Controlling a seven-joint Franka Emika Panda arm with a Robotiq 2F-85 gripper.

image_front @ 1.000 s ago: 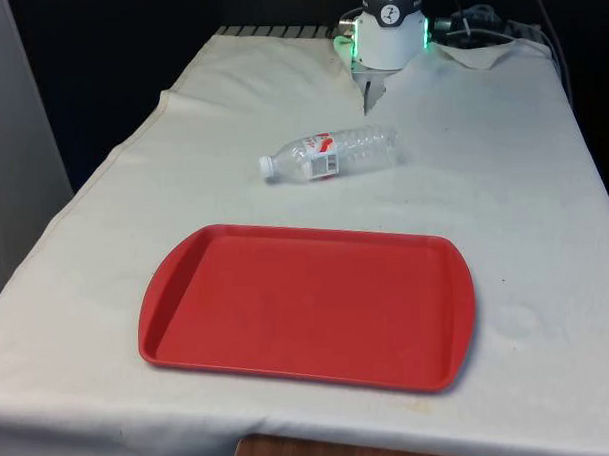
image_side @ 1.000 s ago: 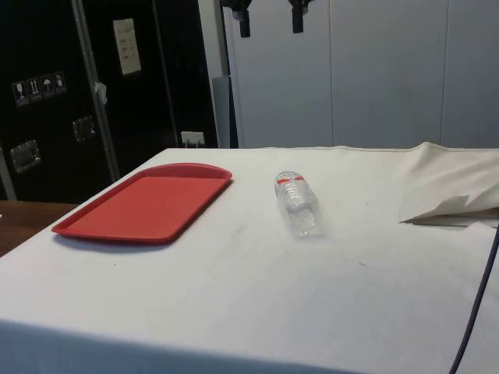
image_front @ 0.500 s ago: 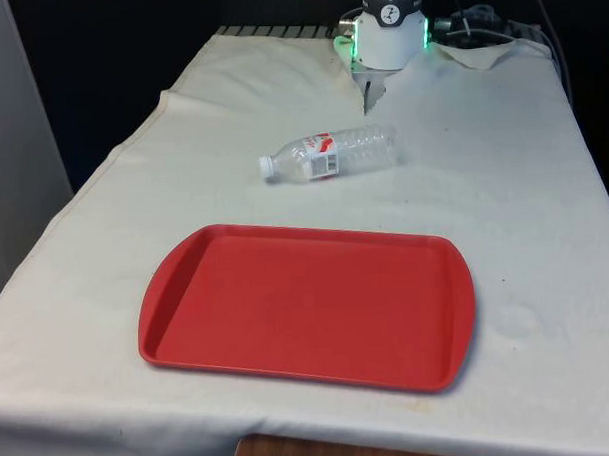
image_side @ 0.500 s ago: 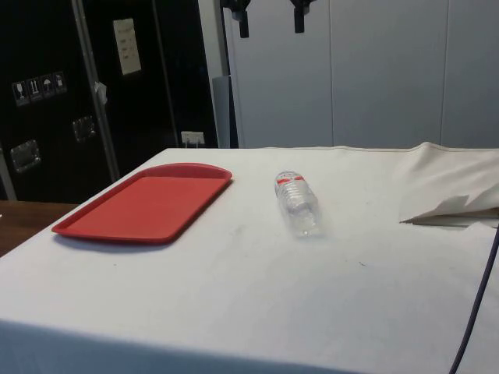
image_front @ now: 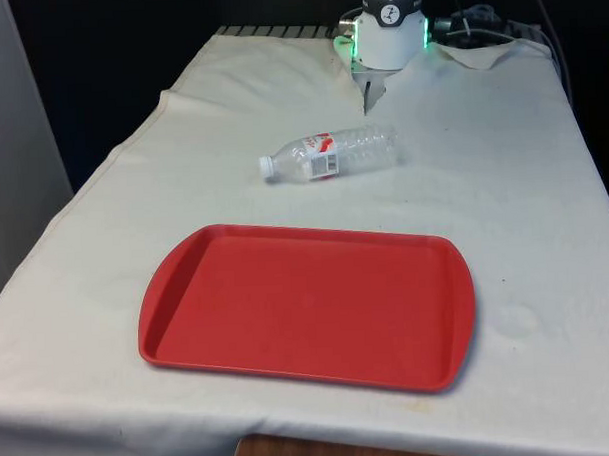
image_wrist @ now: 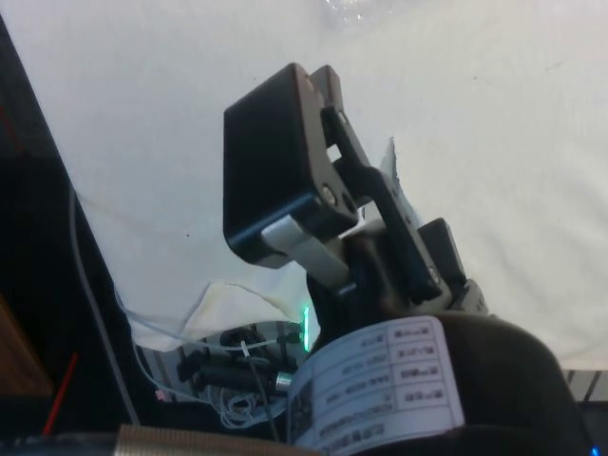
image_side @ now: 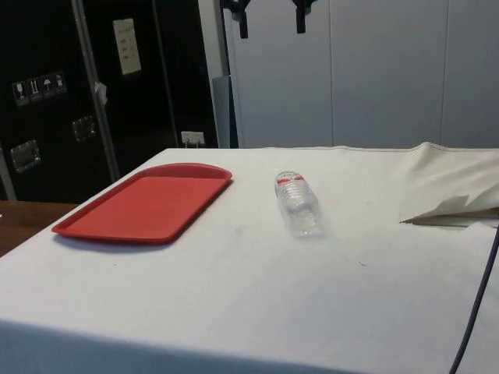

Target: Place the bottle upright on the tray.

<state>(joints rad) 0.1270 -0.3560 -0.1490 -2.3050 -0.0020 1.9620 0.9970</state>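
A clear plastic bottle (image_front: 329, 153) with a red and white label and a white cap lies on its side on the white cloth, cap towards the front view's left. It is also in the side view (image_side: 297, 202), to the right of the tray. The red tray (image_front: 307, 306) sits flat and bare nearer the front edge, well apart from the bottle. My gripper (image_side: 270, 19) hangs high over the table, open, with its two black fingertips (image_side: 242, 19) wide apart and nothing between them. One black finger (image_wrist: 275, 180) shows in the wrist view over the cloth.
The arm's white base (image_front: 391, 30) stands at the far end, with loose cables (image_front: 478, 27) and a rumpled fold of cloth (image_side: 448, 199) beside it. A dark cable (image_side: 479, 296) hangs past the table's corner. Bare cloth surrounds bottle and tray.
The fingertips at the top of the side view have shifted only very slightly. The bottle and the tray have not moved.
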